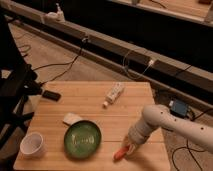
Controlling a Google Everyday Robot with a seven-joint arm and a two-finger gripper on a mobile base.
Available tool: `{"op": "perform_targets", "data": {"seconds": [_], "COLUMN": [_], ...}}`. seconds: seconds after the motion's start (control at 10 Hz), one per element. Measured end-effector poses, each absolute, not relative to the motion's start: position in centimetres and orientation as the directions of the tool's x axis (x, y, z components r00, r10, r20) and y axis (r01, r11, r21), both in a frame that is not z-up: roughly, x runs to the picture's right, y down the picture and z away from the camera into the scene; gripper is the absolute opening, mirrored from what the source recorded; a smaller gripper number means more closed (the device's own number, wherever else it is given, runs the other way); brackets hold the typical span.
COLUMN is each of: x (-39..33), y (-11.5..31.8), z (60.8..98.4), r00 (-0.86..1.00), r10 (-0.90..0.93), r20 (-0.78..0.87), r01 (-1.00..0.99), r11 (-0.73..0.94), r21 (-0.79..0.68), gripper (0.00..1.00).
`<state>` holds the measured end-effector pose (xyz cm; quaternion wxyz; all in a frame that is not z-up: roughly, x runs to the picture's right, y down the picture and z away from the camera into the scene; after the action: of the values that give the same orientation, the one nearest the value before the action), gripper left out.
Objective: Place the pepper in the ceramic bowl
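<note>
Arm (pixel 156 118) angled down from right; gripper (pixel 129 147) at pepper (pixel 119 154) beside ceramic bowl (pixel 67 143).

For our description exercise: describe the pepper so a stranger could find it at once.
On the wooden table, look near the front edge, right of the green ceramic bowl. The pepper lies there at the robot's gripper. It alone is small, tapered and red-orange.
</note>
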<state>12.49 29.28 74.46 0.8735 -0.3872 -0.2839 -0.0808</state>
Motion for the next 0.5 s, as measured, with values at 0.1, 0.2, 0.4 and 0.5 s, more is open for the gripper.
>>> {"op": "perform_targets", "data": {"seconds": [0.1,0.2,0.4,0.5], "x": [13.3,14.1,15.2,15.3], "y": [28.1,26.8,24.0,22.2], "z": [74.6,74.8,75.6,76.0], "r00": [0.842,0.858,0.881,0.890], "r10": [0.083,0.088,0.092,0.088], "r20": [0.533,0.506,0.464,0.448], "r01": [0.335,0.306,0.262,0.248], "r11": [0.695,0.704,0.721,0.731], "r21": [-0.637,-0.641,-0.641,-0.636], "gripper": [0.00,0.00,0.00,0.00]}}
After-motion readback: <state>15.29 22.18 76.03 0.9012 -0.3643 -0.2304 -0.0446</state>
